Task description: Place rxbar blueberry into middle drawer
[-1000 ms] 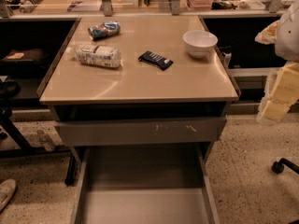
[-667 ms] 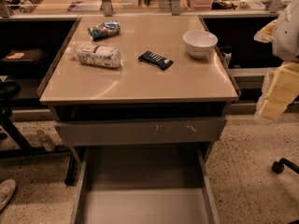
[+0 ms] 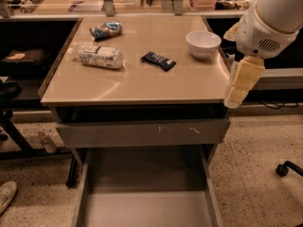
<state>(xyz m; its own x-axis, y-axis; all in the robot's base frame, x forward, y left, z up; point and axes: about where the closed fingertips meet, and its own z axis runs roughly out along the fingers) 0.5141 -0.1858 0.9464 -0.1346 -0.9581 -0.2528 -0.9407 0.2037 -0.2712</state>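
Your gripper (image 3: 242, 82) hangs off the right edge of the table (image 3: 137, 88), pointing down, level with the tabletop's front corner. It touches nothing on the table. Its grip state is not readable from this view.

The rxbar blueberry (image 3: 158, 60) lies flat on the tabletop, near the centre and angled. It is well apart from your gripper.

The white bowl (image 3: 203, 43) stands to the bar's right, near the right edge. The whitish plastic bottle lies to the bar's left, and the blue-and-silver drink can (image 3: 105, 30) lies behind the bottle.

Below the tabletop, the scratched drawer front (image 3: 142, 133) is closed. Beneath it the middle drawer (image 3: 142, 207) is pulled out towards you, showing its grey floor.
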